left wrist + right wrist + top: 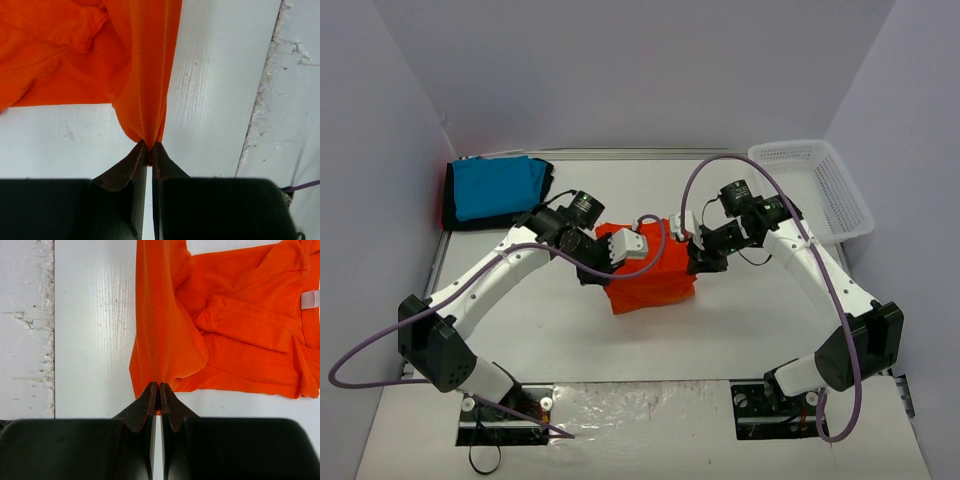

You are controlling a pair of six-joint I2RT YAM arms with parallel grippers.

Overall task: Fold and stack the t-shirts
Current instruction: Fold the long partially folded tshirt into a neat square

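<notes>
The orange-red t-shirt (650,280) lies bunched in the middle of the table. My left gripper (597,262) is shut on its left edge; in the left wrist view the cloth (145,75) is pinched between the fingertips (149,150) and pulled taut. My right gripper (698,258) is shut on its right edge; in the right wrist view the shirt (240,330) runs up from the closed jaws (159,390). The turquoise-blue folded shirt (498,186) lies at the back left on top of a black folded one (545,180).
A white mesh basket (815,188) stands at the back right corner. Purple cables loop over both arms. The white table (750,330) has a raised back edge and walls on both sides.
</notes>
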